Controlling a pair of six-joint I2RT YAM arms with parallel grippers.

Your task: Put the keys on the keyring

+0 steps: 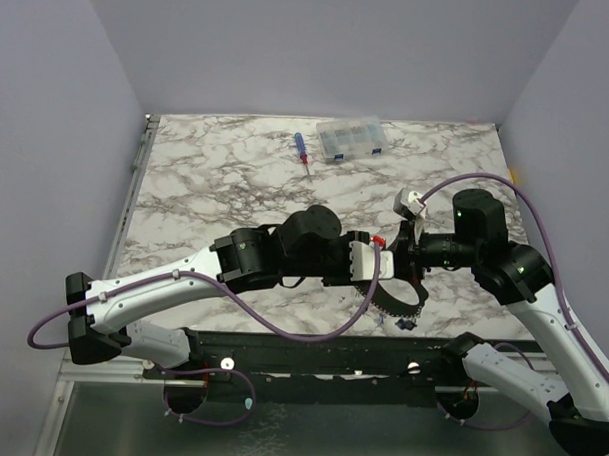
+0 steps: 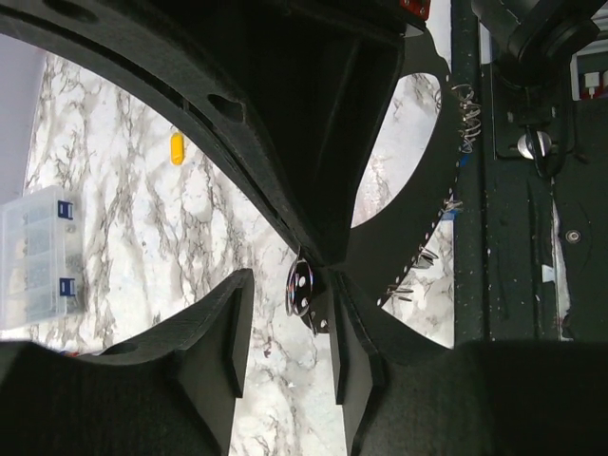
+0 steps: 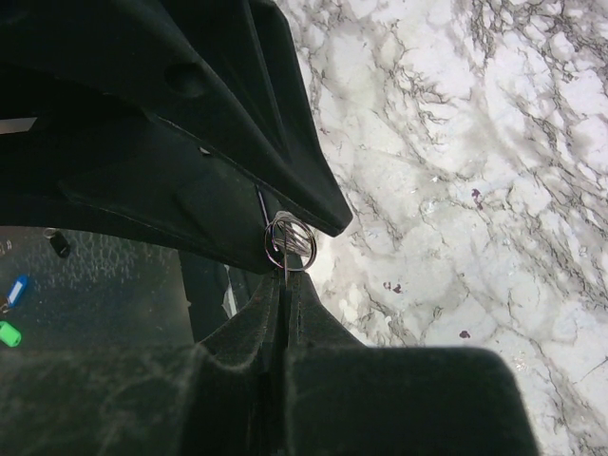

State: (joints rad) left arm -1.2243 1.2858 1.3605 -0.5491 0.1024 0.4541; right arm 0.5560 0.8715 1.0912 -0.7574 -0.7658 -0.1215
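Right wrist view: right claw [image 3: 287,285] clenched on a small wire ring [image 3: 290,242], left claw [image 2: 287,304] released around it, studded keyring [image 2: 432,176] at left wrist frame's right. Threading step, I'd judge; next needs fine alignment

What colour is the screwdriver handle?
The screwdriver handle is blue with red; top external view shows it best.

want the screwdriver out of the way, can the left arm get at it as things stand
Probably yes: the screwdriver lies on bare table beyond the left arm, nothing between. But its jaws stand open around a small metal ring the right jaws pinch, so they'd need to back out first.
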